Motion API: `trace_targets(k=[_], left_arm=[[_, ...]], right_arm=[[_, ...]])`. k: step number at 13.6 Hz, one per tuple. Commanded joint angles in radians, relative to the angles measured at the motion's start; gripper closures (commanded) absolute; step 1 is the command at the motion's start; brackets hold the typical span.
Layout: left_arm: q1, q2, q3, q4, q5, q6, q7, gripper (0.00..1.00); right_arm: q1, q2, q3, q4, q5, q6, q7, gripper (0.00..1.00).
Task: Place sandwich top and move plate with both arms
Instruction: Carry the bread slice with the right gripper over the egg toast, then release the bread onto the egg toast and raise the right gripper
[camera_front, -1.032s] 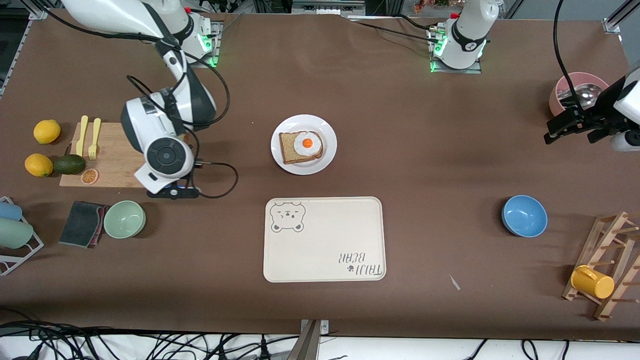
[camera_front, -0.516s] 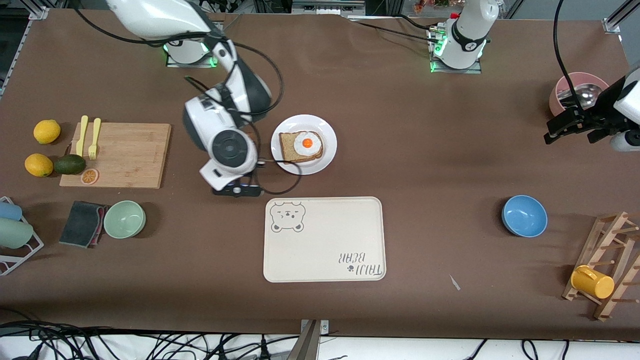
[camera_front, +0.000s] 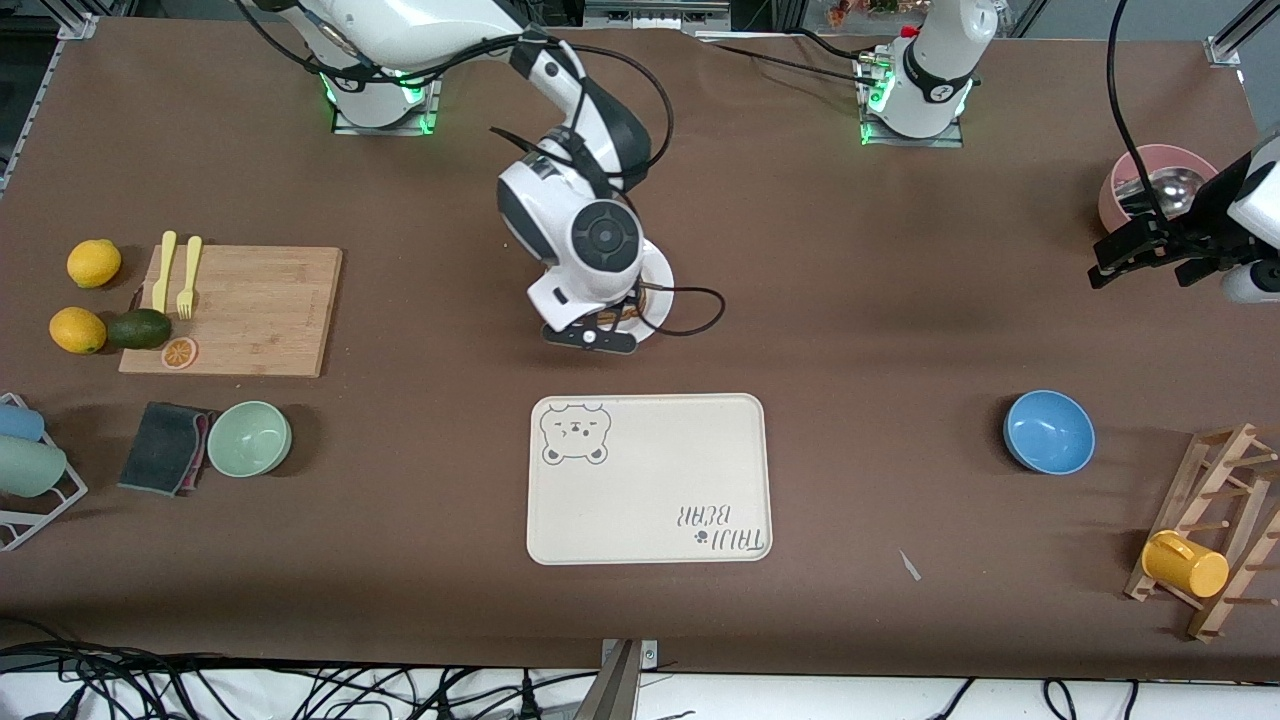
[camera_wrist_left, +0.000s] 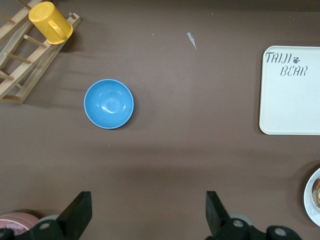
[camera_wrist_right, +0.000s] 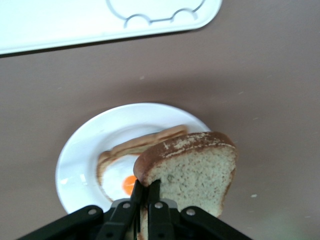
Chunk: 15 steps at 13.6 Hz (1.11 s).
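The sandwich top (camera_wrist_right: 192, 170) is a squarish slice of pale, speckled, porous bread with a darker brown crust and a rounded upper edge, held on edge and slightly tilted in the air. It hangs over the plate (camera_wrist_right: 80, 160), a small round smooth white dish that sits on the brown matte counter (camera_front: 900, 300), farther from the front camera than the cream rectangular tray (camera_front: 650, 480) with its rounded corners and printed bear face. On the plate lies a second slice of bread topped with a glossy fried egg (camera_wrist_right: 125, 180), white with an orange yolk. The right arm reaches from its base out over the middle of the counter, its wrist bent downward so that the right gripper (camera_wrist_right: 148, 197) points at the plate; its black fingers (camera_wrist_right: 159, 192) are pressed tight together, pinching the crust edge of the sandwich top. The left arm waits at its own end of the counter, raised, with the left gripper (camera_wrist_left: 147, 215) over bare counter near a round glossy blue bowl (camera_wrist_left: 108, 104); its 2 black fingers (camera_wrist_left: 216, 212) stand spread wide apart and hold nothing. A yellow mug (camera_wrist_left: 50, 22) rests on a slatted wooden rack (camera_wrist_left: 20, 65) near the bowl.
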Motion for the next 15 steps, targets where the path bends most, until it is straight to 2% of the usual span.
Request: trace_targets(k=[1,7,9,10,15], left_arm=[[0.0,0.005,0.0,0.023,0.025,-0.02,-0.009,0.0],[0.002,0.008,0.002,0.023,0.025,-0.02,-0.009,0.0],[0.002,0.008,0.002,0.021,0.025,-0.02,-0.009,0.0],[0.002,0.008,0.002,0.021,0.025,-0.02,-0.011,0.0],[0.0,0.008,0.002,0.023,0.025,-0.021,-0.011,0.0]], right_arm=[[0.028,0.06,-0.007,0.039,0.02,0.044,0.044,1.0],[0.077,0.113,-0.01,0.037,0.011,0.096,0.054,0.98],[0.077,0.111,-0.011,0.037,0.003,0.096,0.061,0.16],[0.079,0.105,-0.013,0.039,-0.008,0.092,0.059,0.0],[0.015,0.045,-0.026,0.045,-0.009,0.069,0.03,0.0]])
